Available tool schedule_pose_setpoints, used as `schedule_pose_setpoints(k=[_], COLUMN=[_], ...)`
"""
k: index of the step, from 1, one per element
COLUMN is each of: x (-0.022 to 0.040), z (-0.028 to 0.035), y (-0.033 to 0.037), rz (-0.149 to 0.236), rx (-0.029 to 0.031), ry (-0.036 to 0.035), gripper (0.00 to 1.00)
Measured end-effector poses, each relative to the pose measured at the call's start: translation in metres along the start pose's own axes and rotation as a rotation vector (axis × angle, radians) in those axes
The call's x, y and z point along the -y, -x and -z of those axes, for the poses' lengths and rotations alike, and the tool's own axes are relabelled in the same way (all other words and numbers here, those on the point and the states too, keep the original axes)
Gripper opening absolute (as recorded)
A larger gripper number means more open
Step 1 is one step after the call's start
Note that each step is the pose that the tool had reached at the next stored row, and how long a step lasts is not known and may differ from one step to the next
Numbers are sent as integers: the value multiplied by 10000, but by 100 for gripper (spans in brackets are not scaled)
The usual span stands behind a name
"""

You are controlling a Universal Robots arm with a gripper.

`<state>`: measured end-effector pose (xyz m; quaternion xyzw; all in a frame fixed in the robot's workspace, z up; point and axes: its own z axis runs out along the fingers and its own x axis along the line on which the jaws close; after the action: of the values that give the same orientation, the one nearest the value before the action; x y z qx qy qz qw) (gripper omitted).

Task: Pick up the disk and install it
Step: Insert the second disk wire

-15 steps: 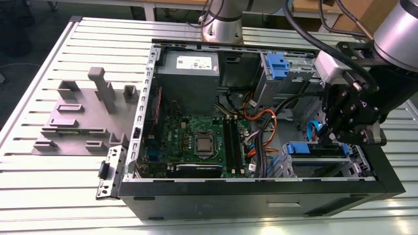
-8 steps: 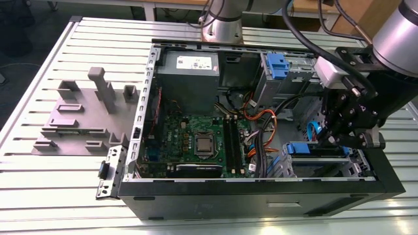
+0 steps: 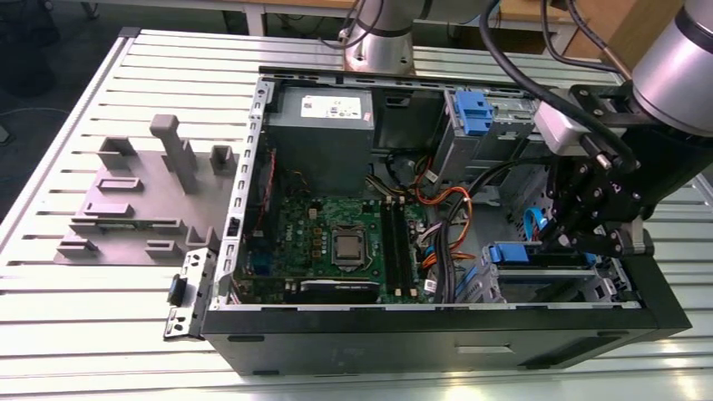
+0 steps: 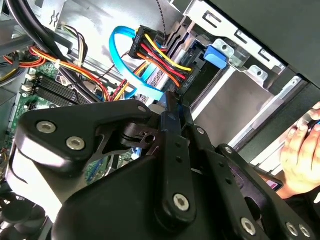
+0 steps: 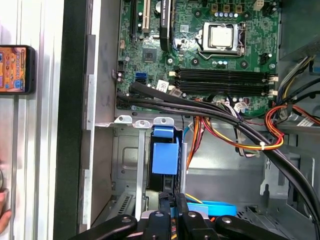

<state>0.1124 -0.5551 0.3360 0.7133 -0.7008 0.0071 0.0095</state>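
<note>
Jaws pinch the disk's blue cable; it sits inside the computer case [image 3: 446,332].

a table [image 3: 100,334] topped with pale grey ribbed metal slats takes up most of the exterior view, its grooves running from the exterior view's left to its right. the same slatted table [image 5: 47,150] shows in the first wrist view. the light is bright and even, leaving a soft sheen on the slats. beyond the far edge are a dark floor [image 3: 33,125], a white-legged second table [image 3: 254,15] and, toward the exterior view's right, a brown wooden panel [image 3: 619,25].
</note>
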Motion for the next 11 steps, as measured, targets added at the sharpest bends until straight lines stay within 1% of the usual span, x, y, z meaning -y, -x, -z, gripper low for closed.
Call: schedule_pose_setpoints(k=[5, 11], x=[0, 0], z=[-7, 3], y=[0, 0], rz=[0, 0], rx=[1, 2], ry=[0, 0], gripper=[16, 16])
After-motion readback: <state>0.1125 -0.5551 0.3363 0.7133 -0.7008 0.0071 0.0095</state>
